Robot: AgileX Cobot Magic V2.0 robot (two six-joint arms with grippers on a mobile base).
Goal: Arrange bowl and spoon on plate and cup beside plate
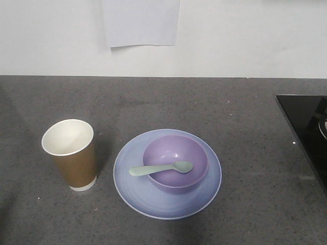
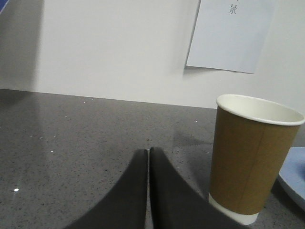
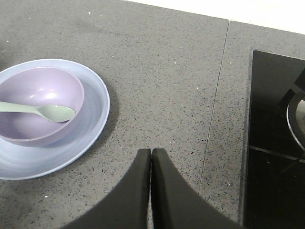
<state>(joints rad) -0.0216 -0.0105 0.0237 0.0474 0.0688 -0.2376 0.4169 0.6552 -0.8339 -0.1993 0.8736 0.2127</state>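
The bowl point(image 1: 175, 161) is seated on the plate point(image 1: 134, 189), the spoon point(image 1: 160, 169) laid across it, the cup point(image 1: 70, 154) just left. Both end effectors point(image 2: 149, 157) point(image 3: 151, 160) are pressed together, empty. Arrangement appears complete; only retraction is called for.

Looks like a kitchen: a grey speckled stone counter point(image 1: 214, 107) runs up to a plain white wall point(image 1: 245, 35), a black glass cooktop point(image 1: 306, 127) sits at its right edge, and a paper sheet point(image 1: 140, 23) hangs above.
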